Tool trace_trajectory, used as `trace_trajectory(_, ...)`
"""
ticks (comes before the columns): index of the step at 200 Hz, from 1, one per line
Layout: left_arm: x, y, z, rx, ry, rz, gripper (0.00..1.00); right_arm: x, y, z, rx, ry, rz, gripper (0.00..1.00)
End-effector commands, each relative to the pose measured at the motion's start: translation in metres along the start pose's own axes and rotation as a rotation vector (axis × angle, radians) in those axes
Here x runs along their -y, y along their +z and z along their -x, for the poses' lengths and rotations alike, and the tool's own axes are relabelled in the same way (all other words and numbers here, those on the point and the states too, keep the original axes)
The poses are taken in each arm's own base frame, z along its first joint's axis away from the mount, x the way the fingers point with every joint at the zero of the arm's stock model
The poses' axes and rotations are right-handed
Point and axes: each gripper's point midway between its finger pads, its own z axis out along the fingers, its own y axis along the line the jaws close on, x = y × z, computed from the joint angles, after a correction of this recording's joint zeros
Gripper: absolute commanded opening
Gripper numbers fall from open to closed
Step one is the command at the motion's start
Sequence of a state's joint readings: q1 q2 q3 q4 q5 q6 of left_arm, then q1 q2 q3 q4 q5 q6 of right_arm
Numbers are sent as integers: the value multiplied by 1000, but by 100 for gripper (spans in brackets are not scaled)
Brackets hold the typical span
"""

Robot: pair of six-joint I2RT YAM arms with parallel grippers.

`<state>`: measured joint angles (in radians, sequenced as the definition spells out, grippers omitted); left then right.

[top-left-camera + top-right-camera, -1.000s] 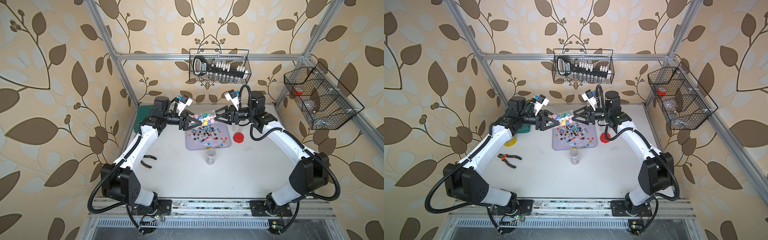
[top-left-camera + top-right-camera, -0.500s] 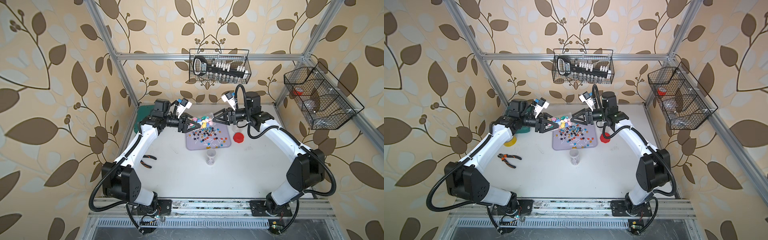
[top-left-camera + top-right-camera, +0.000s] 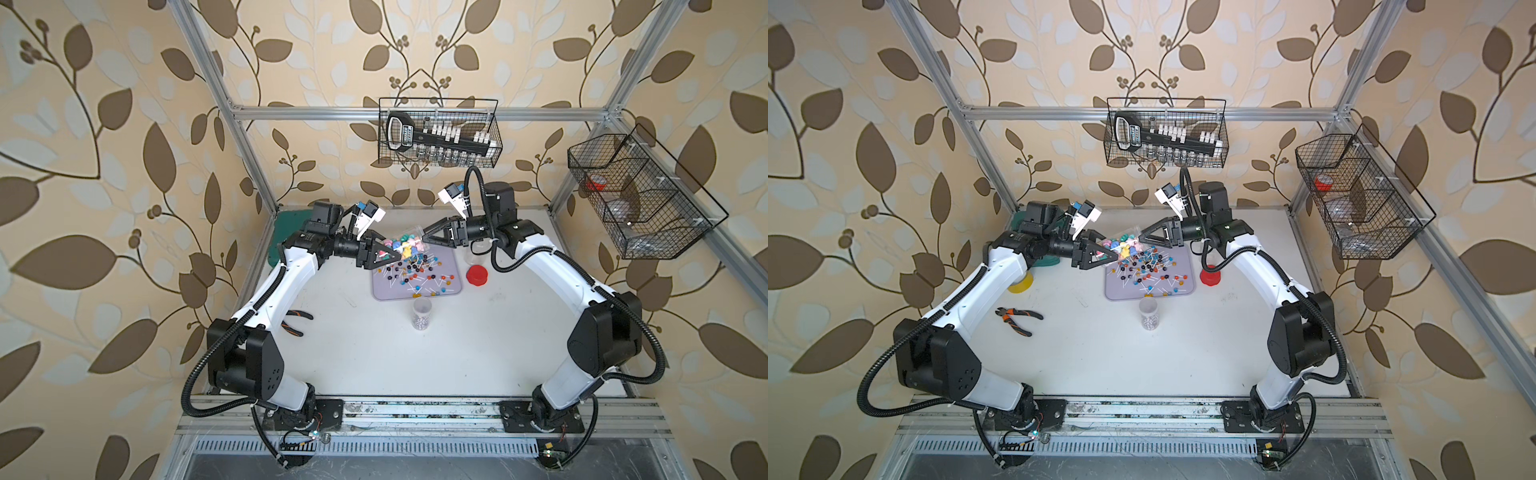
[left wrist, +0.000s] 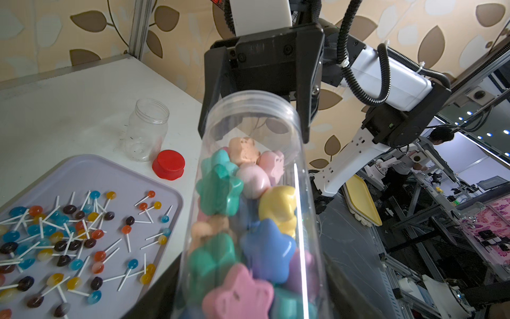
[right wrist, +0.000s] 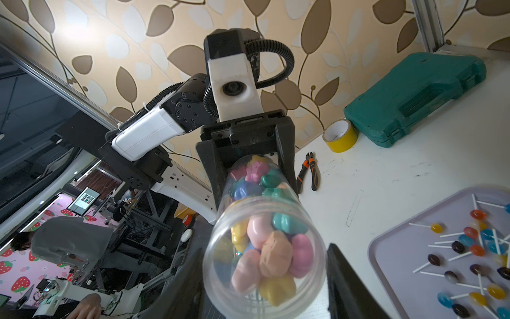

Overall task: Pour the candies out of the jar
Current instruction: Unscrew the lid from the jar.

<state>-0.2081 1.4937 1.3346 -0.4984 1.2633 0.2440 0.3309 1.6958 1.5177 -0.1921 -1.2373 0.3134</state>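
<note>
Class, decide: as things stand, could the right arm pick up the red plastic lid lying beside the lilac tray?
Probably not yet. The red plastic lid lies uncovered near that arm, but the right pincer is clamped on the clear plastic jar of star candies.

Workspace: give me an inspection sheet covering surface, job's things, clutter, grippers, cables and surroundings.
Surface: white table, faintly scuffed.
Job's things: jar of star candies held in the air by the tray's far edge; lollipops spread on the tray; small jar upright on the tray's near side.
Clutter: empty jar, red lid, pliers, tape, green case.
Grippers: right gripper has its fingers clamped on one jar end; left gripper flanks the other end, grip unclear.
Cables: black hoses follow both arms; no snag seen.
Surroundings: two wire baskets on the frame; people beyond the cell.
</note>
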Motion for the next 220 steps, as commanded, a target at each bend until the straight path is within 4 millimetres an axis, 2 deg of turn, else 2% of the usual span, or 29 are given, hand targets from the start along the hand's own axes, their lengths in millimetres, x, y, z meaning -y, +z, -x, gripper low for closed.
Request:
trace_trajectory(1,16,6,5,-11,63,-60,67,-7,9,10,-3,-44,15,30)
trace_trajectory(74,7,11,-5,-40,25,-62,68,4,14,4,-32,-25,7,29)
trace_trajectory(189,1,15,-11,-67,-6,-72,68,0,22,3,-55,-26,22,28)
trace_trajectory(209,0,15,-12,-73,2,-55,67,1,22,2,-58,-24,16,28)
trace_trajectory(220,-1,14,-11,-76,12,-42,62,1,21,1,-59,-23,12,31)
